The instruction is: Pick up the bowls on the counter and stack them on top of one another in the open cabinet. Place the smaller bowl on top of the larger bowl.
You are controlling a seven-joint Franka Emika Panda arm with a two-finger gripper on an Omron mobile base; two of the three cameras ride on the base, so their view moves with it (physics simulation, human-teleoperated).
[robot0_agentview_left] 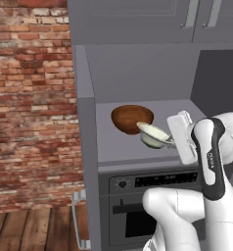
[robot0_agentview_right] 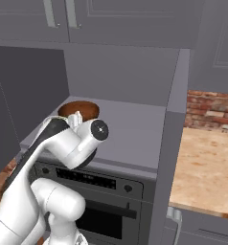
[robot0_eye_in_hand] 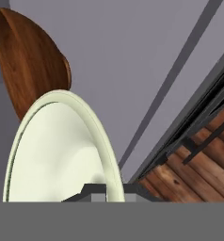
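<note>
While clamped in end effector (robot0_eye_in_hand: 106,190), sm bowl (robot0_agentview_left: 154,134), beside brown bowl (robot0_agentview_left: 131,118)

No legible text is appearing. Small markings on the arm's dark link (robot0_agentview_left: 211,162) and the oven's control panel (robot0_agentview_left: 165,179) are rendering too blurred to read.

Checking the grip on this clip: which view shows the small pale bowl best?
The left base view: the small pale bowl shows whole there, tilted, held by the gripper just in front of the brown bowl on the grey shelf. The hand view shows its rim and cream inside close up. In the right base view the arm hides it.
</note>
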